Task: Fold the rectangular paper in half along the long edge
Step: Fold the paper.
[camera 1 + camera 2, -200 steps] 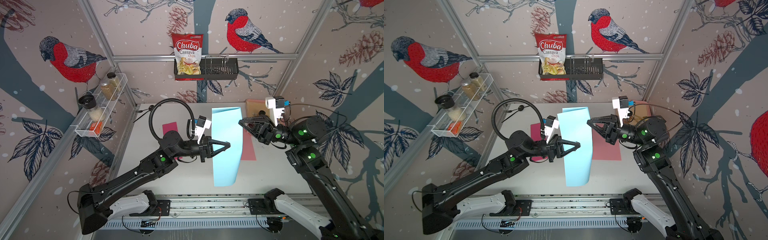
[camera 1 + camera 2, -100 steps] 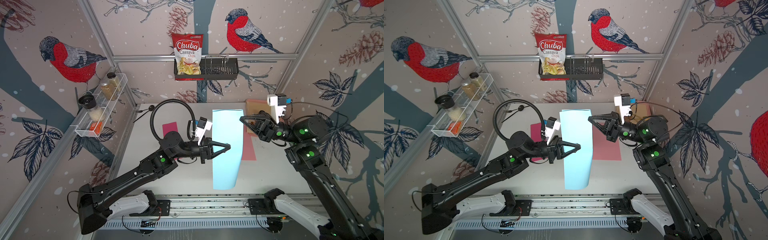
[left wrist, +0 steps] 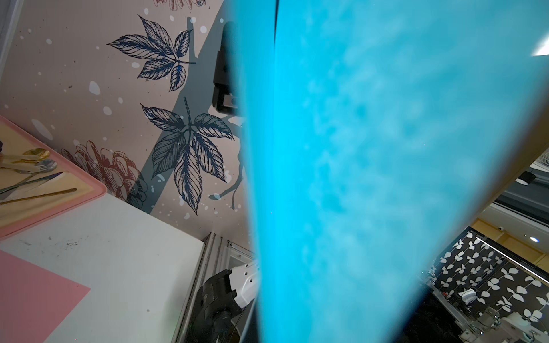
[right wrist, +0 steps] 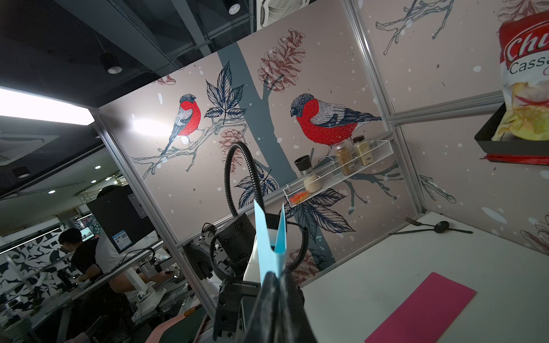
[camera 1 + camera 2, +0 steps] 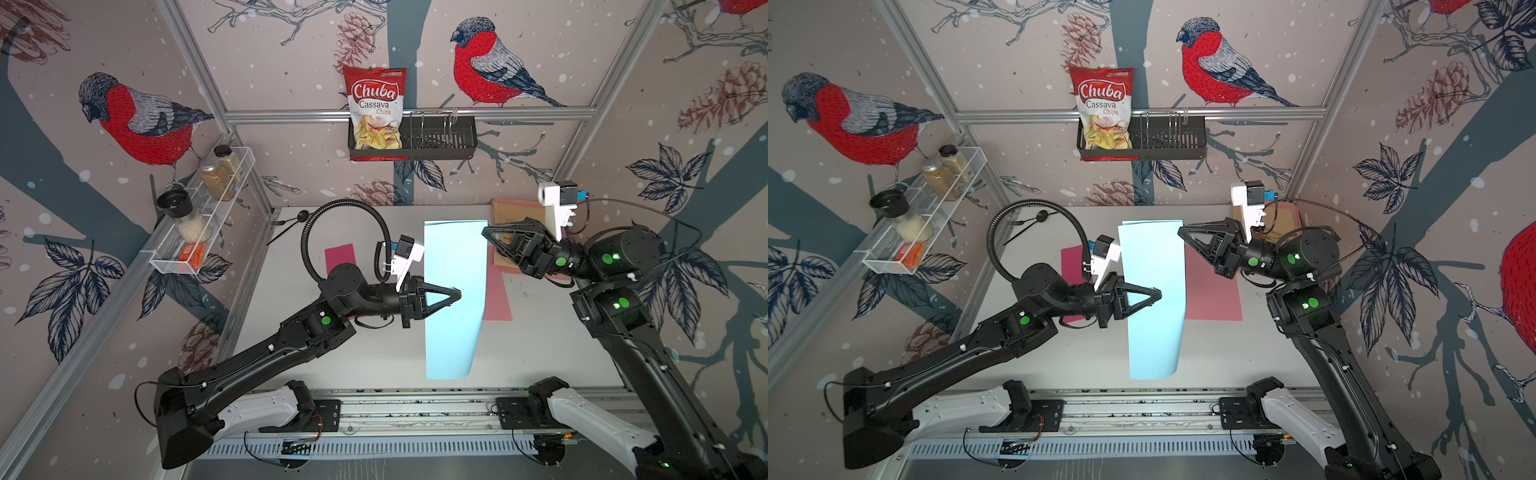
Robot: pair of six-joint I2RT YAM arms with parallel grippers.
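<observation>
Over the bench, you see the blue paper doubled lengthwise. Its middle is clamped by the left gripper; the right gripper pinches its far corner, jaws narrow. Behind, read "Chuba Cassava Chips" on the bag.

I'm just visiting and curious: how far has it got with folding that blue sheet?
The blue paper already looks doubled into a narrow strip. The left hand pinches it midway, the right hand a far corner. At that corner its two layers gape in a V, so pressing the crease flat remains.
</observation>
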